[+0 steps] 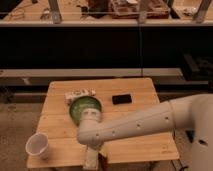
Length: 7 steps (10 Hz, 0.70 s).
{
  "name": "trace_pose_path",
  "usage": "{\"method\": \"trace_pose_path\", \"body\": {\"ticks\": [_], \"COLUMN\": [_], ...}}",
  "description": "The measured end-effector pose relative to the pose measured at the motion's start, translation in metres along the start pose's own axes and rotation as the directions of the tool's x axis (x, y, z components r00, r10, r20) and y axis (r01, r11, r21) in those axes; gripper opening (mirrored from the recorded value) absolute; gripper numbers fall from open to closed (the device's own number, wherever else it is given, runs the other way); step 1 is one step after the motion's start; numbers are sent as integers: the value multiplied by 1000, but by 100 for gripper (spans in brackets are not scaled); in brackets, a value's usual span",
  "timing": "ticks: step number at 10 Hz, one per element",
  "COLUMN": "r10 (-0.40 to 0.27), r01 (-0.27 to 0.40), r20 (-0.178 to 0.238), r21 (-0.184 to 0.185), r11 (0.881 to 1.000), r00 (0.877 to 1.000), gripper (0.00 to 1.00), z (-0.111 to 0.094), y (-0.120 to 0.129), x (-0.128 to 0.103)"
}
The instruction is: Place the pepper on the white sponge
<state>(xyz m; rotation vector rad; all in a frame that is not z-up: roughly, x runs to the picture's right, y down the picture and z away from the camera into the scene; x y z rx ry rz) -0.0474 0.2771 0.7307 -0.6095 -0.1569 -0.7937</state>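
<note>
White arm (145, 125), smooth rounded tubular segments, small dark dots along forearm; gripper (95, 157) pale, at table's front edge

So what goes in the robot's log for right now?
hand: low at table's front edge | pepper: beside sponge | bowl: behind arm

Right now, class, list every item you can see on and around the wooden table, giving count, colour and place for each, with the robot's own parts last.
wooden table: one, light wood, centre
green bowl: one, green, table's middle-left, partly behind the arm
whitish packet: one, off-white with markings, behind the bowl
black device: one, black, right of the bowl
cup: one, white, front left corner
white sponge: one, off-white, front edge beneath the gripper
pepper: one, dark red, beside the sponge
arm: one, white, reaching from right
gripper: one, at front edge over the sponge
</note>
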Motion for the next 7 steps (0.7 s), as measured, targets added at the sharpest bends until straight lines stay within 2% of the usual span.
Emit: {"method": "trace_pose_path", "body": {"ticks": [1,2,3,4,5,6,7], "r10": [13,28,32,27,19,-11,-31], "r01": [-13,-29,-38,-45,-67,-86,-90], "r20": [-8,24,97,173,283,398,427], "r21": [-8,25,66,101,160,225,261], "r11": [1000,999,997,994,985,971,961], "r00": [1000,999,995,985,959,917,903], "gripper": [72,72,72,72,72,72,72], "z": [0,0,0,-2,-7,-19,-30], "y": [2,3,4,5,6,7,7], "x": [2,7,14,22,35,49,55]}}
